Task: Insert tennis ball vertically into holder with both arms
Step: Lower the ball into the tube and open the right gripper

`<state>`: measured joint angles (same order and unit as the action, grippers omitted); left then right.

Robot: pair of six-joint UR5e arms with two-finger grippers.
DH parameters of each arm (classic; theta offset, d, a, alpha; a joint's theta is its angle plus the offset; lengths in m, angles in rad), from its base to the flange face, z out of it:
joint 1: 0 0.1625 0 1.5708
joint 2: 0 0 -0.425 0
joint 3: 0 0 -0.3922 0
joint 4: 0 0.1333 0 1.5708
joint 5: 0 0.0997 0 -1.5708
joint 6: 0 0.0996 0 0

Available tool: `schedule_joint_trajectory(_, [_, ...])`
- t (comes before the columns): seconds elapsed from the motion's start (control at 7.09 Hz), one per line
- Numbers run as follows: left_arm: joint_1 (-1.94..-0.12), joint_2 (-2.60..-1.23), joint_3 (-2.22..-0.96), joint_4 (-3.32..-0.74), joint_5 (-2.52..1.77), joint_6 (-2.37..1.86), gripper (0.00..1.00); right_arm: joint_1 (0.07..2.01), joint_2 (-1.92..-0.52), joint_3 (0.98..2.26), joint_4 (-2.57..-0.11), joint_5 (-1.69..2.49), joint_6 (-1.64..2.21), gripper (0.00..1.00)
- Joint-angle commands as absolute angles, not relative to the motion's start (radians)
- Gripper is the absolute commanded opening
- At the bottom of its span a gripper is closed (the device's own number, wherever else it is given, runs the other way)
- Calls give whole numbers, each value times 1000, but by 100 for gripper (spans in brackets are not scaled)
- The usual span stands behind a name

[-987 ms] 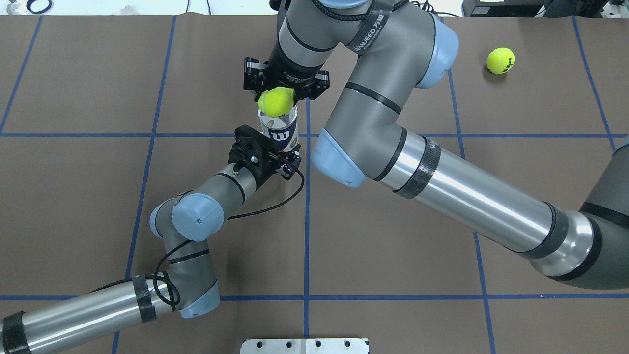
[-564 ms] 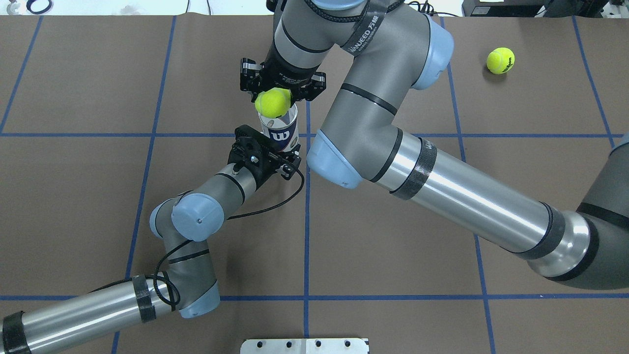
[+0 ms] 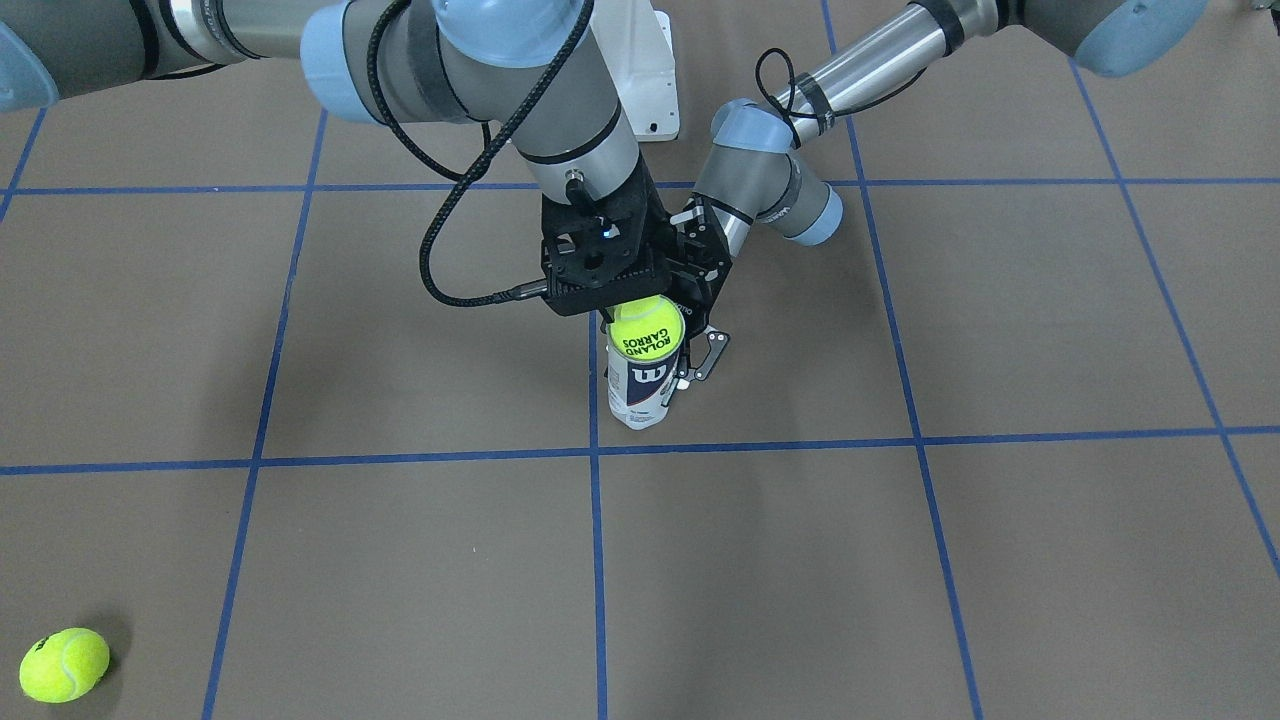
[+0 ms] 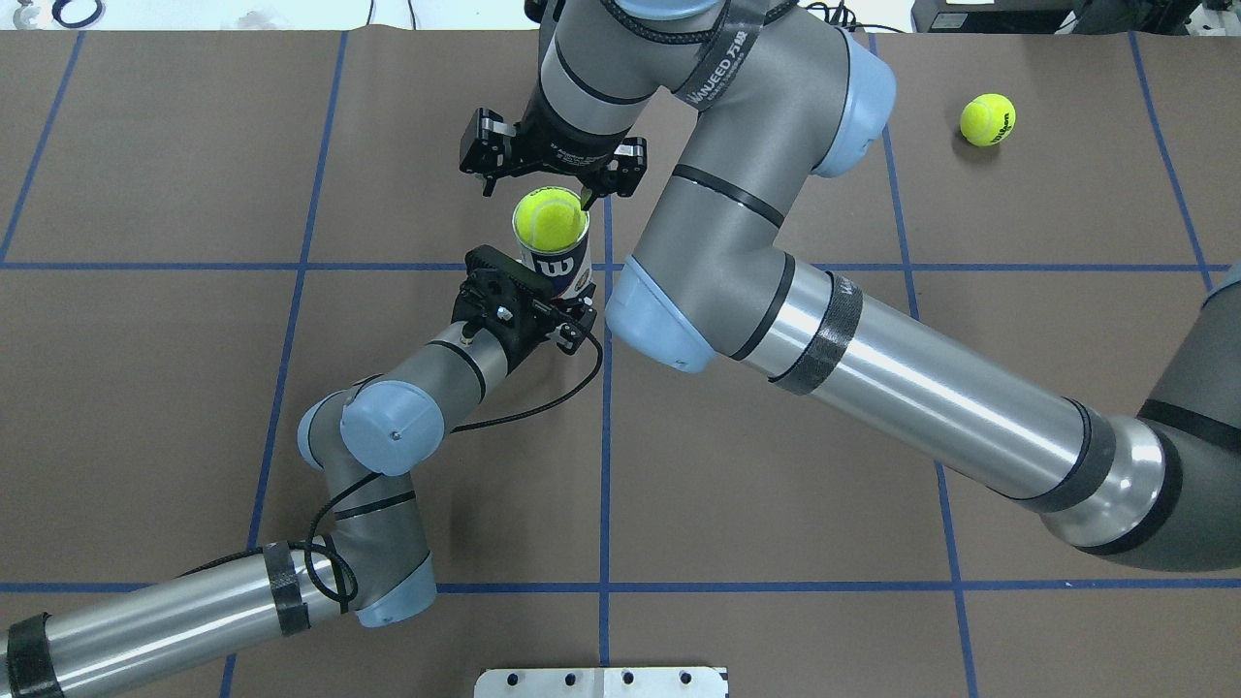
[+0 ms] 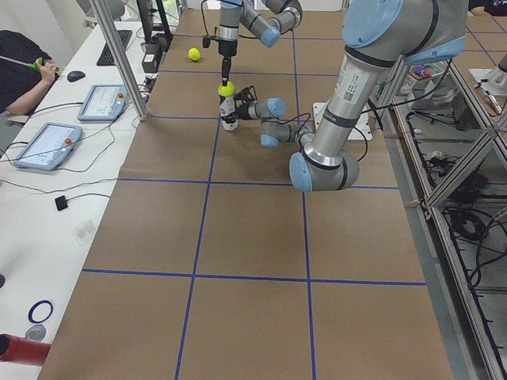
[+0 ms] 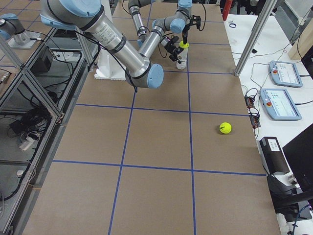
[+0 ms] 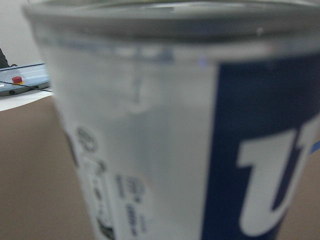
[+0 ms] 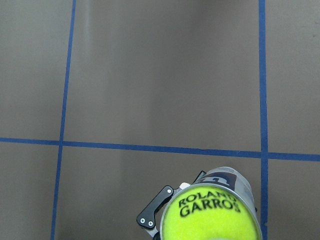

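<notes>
The holder (image 4: 560, 267), a clear can with a white and navy "W" label, stands upright on the brown table. My left gripper (image 4: 572, 299) is shut on its lower part, and the can (image 7: 150, 150) fills the left wrist view. A yellow tennis ball (image 4: 550, 217) marked "ROLAND GARROS" (image 8: 210, 212) sits in the holder's open mouth (image 3: 647, 328). My right gripper (image 4: 543, 186) hangs just above the ball with its fingers spread wider than the ball, open and apart from it. In the front view its black body (image 3: 598, 268) partly hides the ball's top.
A second tennis ball (image 4: 987, 119) lies loose far to the right (image 3: 63, 664). The right arm's forearm (image 4: 873, 368) crosses the table's right half. A white base plate (image 4: 601, 682) sits at the near edge. Blue tape lines grid the mat.
The ball left the right gripper's fingers and now rests lower, in the holder's mouth. The right gripper's fingers spread apart. The left arm and holder stayed put.
</notes>
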<state>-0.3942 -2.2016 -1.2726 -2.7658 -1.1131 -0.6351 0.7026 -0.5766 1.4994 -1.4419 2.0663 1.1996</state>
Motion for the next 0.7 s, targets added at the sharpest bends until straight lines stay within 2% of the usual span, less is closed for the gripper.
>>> schedule_joint_trajectory(0.0, [-394,-2203,-1273,-2766,-1112,-635,76,703,-578,1502,-1442,2066,1200,98])
schedule_joint_trajectory(0.42, [-396,-2201,-1273,-2766,-1112,-637,76,706,-581,1526,-1442,2063,1198,99])
schedule_joint_trajectory(0.56, [-396,-2200,-1273,-2766,-1112,-634,84,709,-581,1545,-1440,2048,1189,99])
